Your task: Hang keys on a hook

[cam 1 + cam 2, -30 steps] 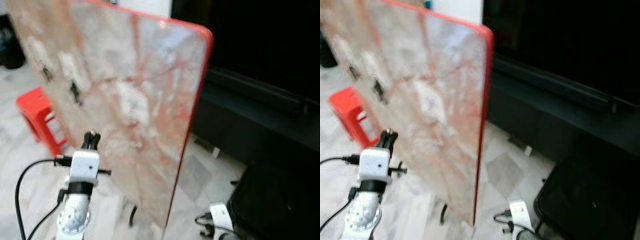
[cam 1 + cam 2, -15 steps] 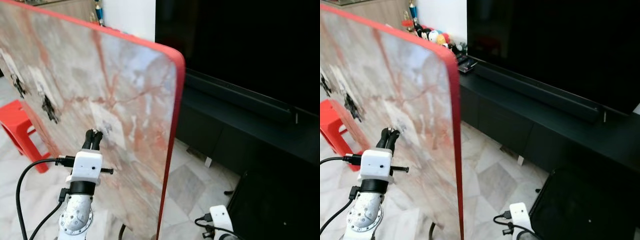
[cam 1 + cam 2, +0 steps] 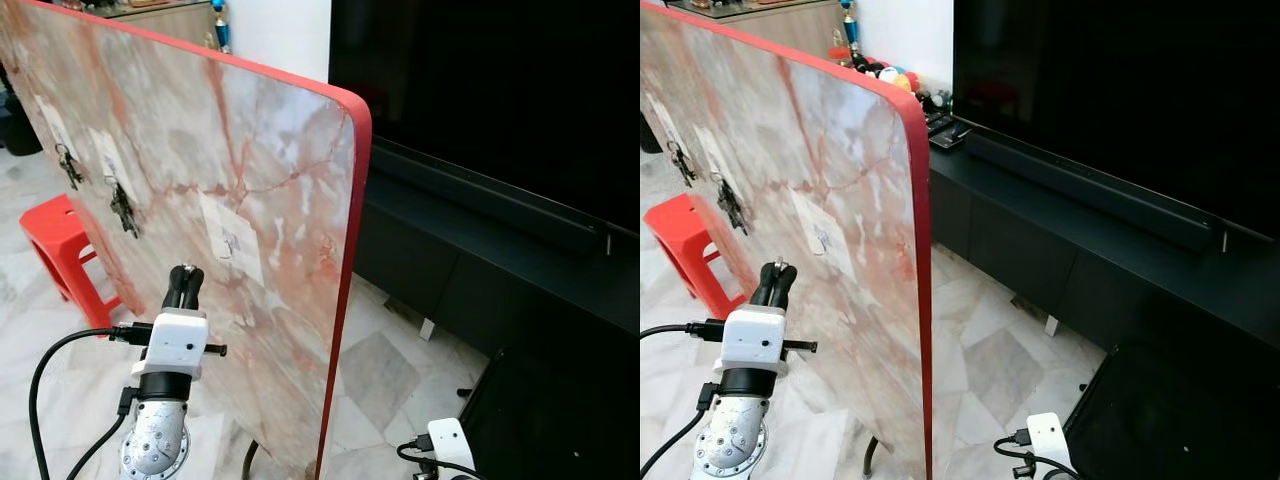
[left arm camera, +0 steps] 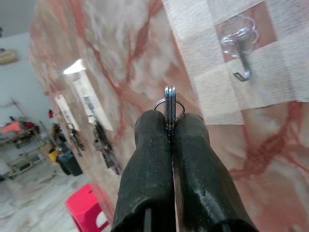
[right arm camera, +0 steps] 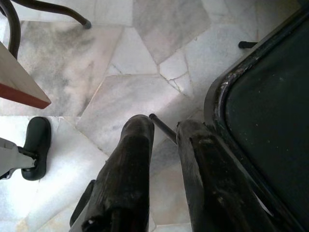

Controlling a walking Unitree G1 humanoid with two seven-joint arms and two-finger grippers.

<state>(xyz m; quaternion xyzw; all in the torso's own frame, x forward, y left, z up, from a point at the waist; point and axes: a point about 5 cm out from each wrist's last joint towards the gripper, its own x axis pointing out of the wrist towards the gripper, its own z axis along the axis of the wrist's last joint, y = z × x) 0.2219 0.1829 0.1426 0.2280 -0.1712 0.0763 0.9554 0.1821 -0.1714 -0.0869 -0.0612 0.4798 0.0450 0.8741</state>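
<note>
Board: marble panel (image 3: 280,170), red-edged, stands before you.
Hook (image 4: 240,53): empty, at 1 o'clock of keys (image 4: 169,104).
Left gripper (image 4: 170,126): you grip keys ring-up for hooking.
Right gripper (image 5: 161,145): idle, slightly parted.

Keys (image 4: 169,104): mostly hidden between left gripper (image 4: 170,126) fingers. Board (image 3: 200,200): cut by frame's left edge.

1. Even, bright indoor light; the head views are sharp.
2. The TV (image 3: 1110,90) at right reads near black, with faint reflections.
3. The left wrist view focuses on the hook (image 4: 240,50); its far background is blurred.
</note>
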